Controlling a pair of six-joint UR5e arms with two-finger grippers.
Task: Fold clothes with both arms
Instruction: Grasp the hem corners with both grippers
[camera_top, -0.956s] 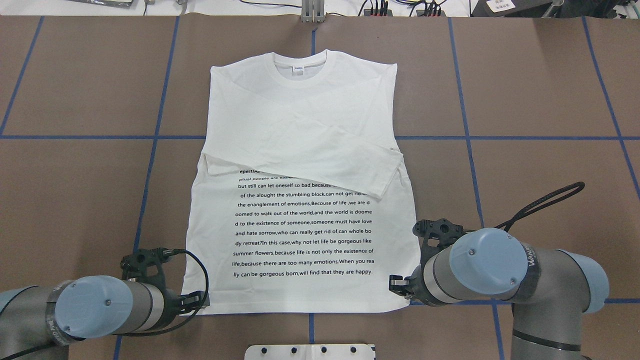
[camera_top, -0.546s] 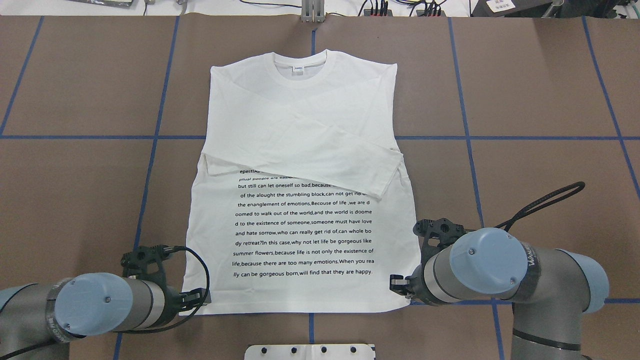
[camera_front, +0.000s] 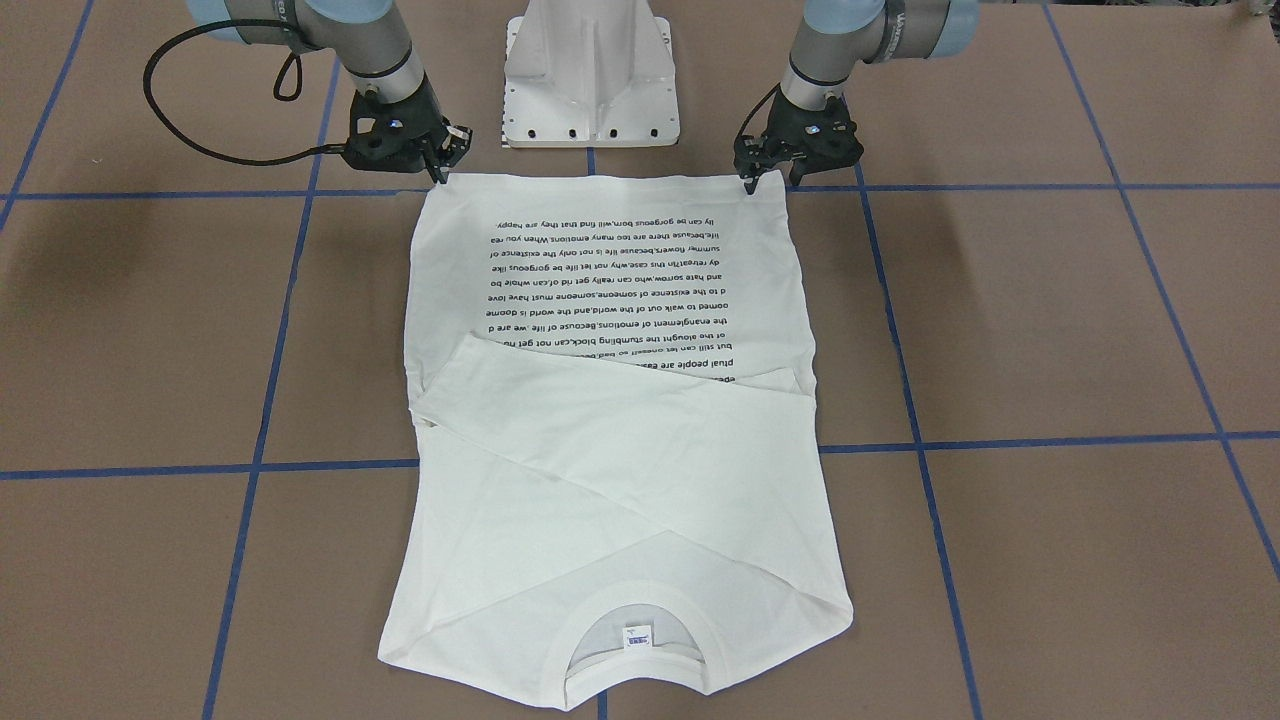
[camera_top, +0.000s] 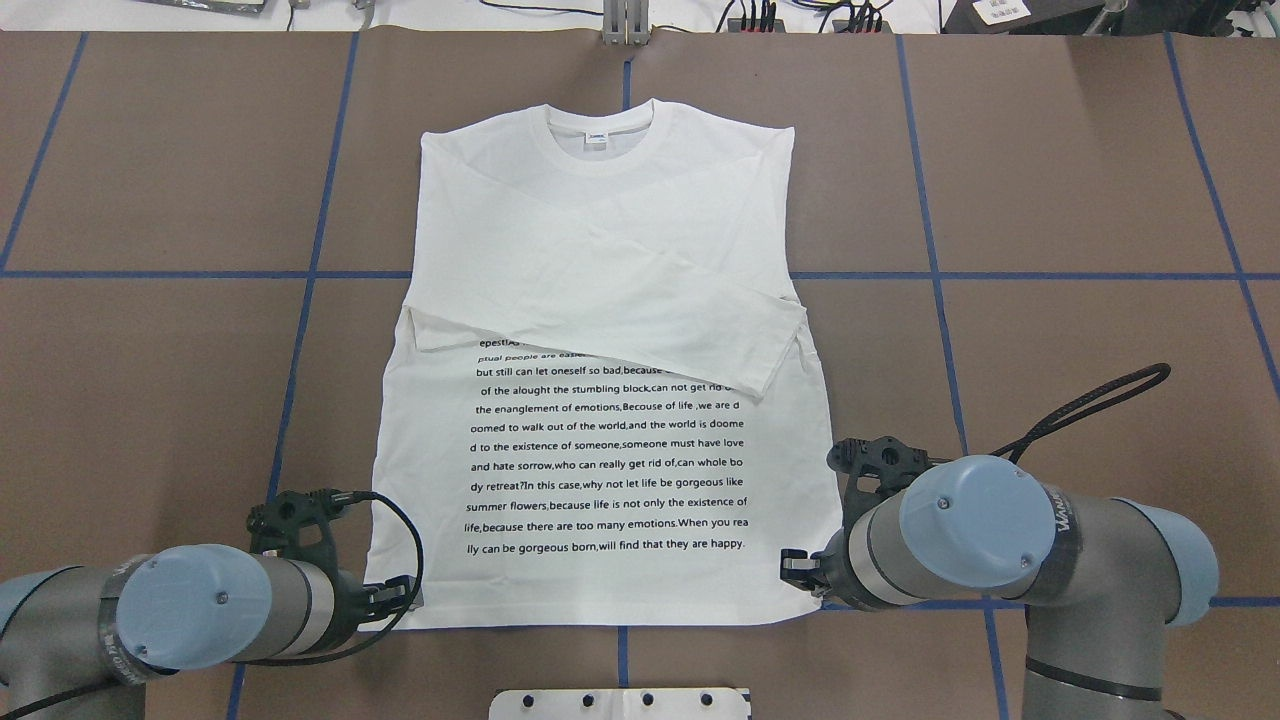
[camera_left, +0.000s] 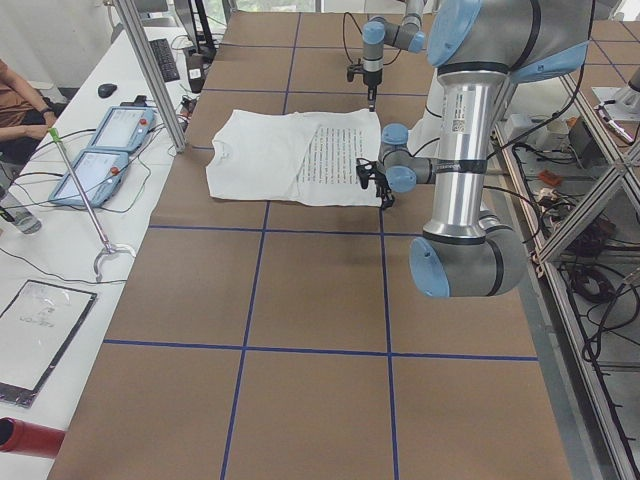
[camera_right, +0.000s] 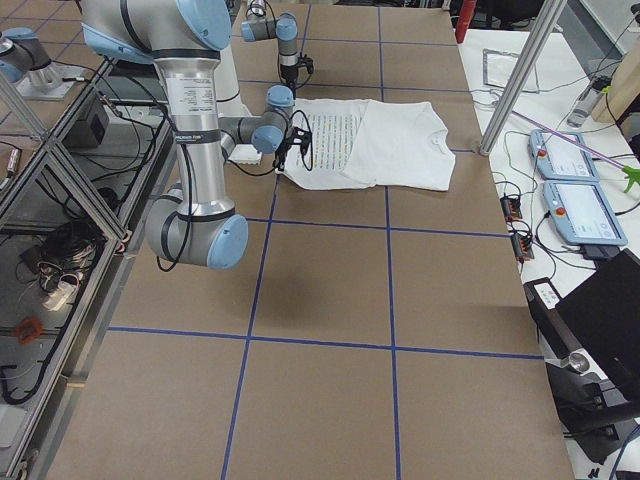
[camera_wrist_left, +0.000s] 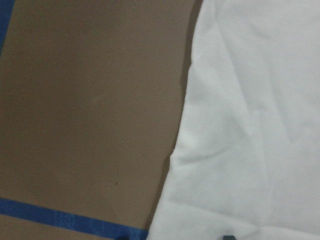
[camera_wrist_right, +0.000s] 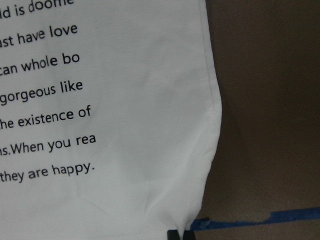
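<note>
Wide bare table (camera_top: 1080, 180) is left open to the left and right of the shirt (camera_top: 600, 250), and a narrower strip is left beyond its collar at the far edge. The near hem corners are occupied by the left gripper (camera_top: 403, 598) and the right gripper (camera_top: 792, 566). Between them, the near edge is blocked by the white base (camera_top: 620, 703). A cable loop (camera_top: 1165, 375) is seen beside the right arm.
</note>
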